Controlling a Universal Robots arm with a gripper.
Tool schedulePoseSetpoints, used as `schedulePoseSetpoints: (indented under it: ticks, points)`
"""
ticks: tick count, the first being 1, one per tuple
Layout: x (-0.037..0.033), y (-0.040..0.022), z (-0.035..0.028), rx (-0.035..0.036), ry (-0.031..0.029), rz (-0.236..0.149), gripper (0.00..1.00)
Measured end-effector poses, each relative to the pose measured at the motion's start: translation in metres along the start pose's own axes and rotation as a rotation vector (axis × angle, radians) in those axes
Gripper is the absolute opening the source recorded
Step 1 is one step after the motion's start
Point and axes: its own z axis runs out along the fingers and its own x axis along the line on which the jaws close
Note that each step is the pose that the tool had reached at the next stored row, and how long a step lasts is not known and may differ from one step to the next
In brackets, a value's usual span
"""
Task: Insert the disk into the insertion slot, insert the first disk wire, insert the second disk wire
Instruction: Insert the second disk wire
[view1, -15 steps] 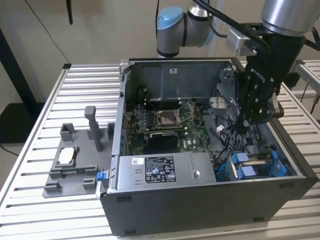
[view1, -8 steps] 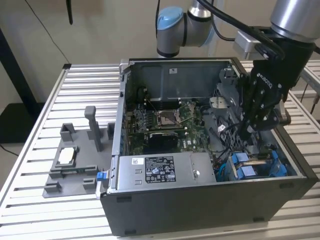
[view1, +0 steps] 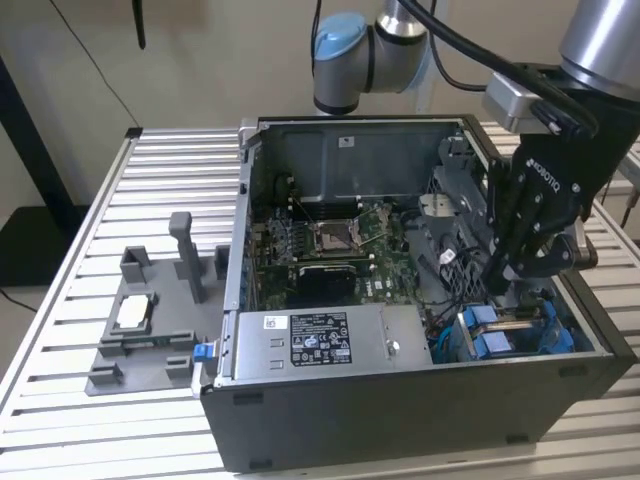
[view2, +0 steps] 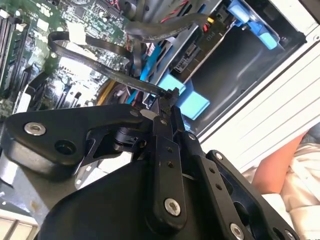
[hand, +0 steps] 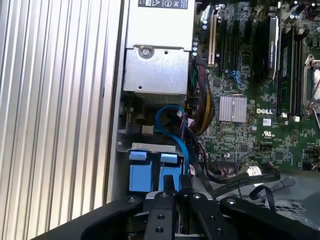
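Fixture tray (view1: 140, 345): grey moulded holder on the slatted table (view1: 60, 300), at the exterior view's left, well apart from the case; a small silver square chip (view1: 133, 312) lies in it.
Computer case (view1: 400, 410): open-topped, centre of the exterior view; motherboard (view1: 330, 245) inside, power supply (view1: 330, 340) along the near wall.
Disk (view1: 510, 335): seated in the bay at the case's near corner, the exterior view's right; blue carrier tabs showing, also in the first wrist view (hand: 150, 172).
Disk axis: long side seemingly along the case's near wall, tabs facing up; not certain.
Gripper (view1: 515, 270): directly above the disk bay, pointing down into it.
Gripper state: fingers drawn nearly together in the second wrist view (view2: 170, 100), pinching the end of a flat black cable (view2: 100, 67).
Cable run: loops from the motherboard side to the fingertips.
Relation: disk lies just below and beyond the fingertips.
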Motion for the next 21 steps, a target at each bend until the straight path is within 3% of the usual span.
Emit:
schedulePoseSetpoints:
  ticks: [6, 8, 21]
  points:
    - [0.0081, -0.0052, 0.0021, 0.0021, -0.0383, -0.005, 0.16]
    - [0.011, -0.0068, 0.0025, 0.0026, -0.0475, -0.006, 0.16]
    - [0.0119, -0.0071, 0.0026, 0.0024, -0.0482, -0.006, 0.16]
